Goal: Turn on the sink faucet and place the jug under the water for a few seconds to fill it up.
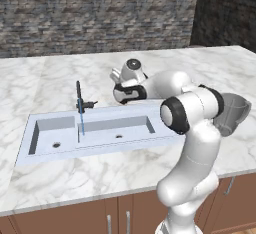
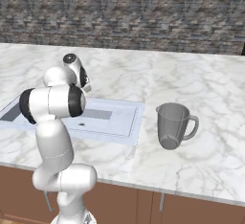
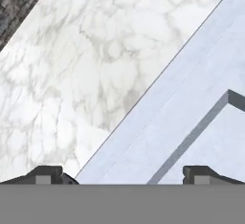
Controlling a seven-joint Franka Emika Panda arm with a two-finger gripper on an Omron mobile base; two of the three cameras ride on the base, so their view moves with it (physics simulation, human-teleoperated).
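The sink (image 1: 100, 133) is set into the marble counter (image 1: 40, 78) and serves as my landmark. At its back rim, about over the divider between the two basins, stands the black faucet (image 1: 79, 94), its short lever sticking out to the right. A thin blue line of water (image 1: 81, 120) drops straight from the spout down into the sink by the divider, so the tap is running. Each basin has a dark drain hole in its floor. Over the sink's back right corner the white arm (image 1: 195, 128) bends forward, and its wrist hangs just above the rim there. In the hand view the gripper (image 3: 124, 175) looks down on the sink's rim and the counter beside it; the two dark fingertips (image 3: 45, 174) stand far apart at the bottom corners with nothing between them, so the claw is spread wide and empty. Right of the sink, well clear of its edge, the jug (image 2: 173, 125) stands upright on the counter with its handle turned away from the sink. A stone wall (image 2: 143, 12) runs behind the counter, far behind the sink.
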